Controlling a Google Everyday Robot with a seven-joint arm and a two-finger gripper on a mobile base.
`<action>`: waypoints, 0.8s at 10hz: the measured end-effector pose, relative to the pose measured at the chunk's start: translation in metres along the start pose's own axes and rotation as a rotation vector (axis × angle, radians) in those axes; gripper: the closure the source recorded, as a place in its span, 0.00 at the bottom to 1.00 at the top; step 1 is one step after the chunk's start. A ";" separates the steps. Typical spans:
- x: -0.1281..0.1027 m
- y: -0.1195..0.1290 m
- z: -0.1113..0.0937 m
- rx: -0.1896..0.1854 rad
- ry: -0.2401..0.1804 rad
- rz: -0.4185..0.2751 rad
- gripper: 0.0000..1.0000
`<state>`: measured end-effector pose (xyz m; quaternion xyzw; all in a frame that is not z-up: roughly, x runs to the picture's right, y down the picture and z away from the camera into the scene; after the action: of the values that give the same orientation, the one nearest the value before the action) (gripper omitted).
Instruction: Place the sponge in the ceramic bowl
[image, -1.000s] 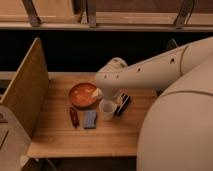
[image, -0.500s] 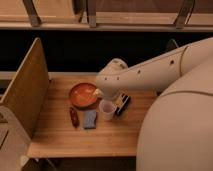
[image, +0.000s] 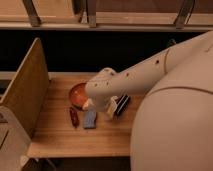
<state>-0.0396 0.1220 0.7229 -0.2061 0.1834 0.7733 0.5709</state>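
Because the sponge (image: 90, 120) lies at the ceramic bowl's (image: 76, 94) five o'clock, the gripper (image: 90, 104) hovers above it, likely to grasp; its spread is wide.

No writing, label, brand or number can be read on anything here; the gripper (image: 89, 104) is well above the counter, between the bowl (image: 76, 93) and the sponge (image: 90, 119)

Dim, warm indoor light with an orange cast throughout. The counter (image: 60, 135) is lit fairly evenly, and the space behind it goes near black. The arm (image: 145, 75) is paler on top and shaded underneath, with no hard glare. The gripper (image: 90, 103) sits in that shade at the right edge of the ceramic bowl (image: 76, 94).
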 end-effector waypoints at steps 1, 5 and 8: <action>0.008 0.007 0.003 0.001 0.023 -0.027 0.20; 0.008 0.013 0.026 0.028 0.076 -0.051 0.20; -0.006 0.015 0.057 0.074 0.115 -0.040 0.20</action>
<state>-0.0585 0.1428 0.7745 -0.2323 0.2401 0.7415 0.5818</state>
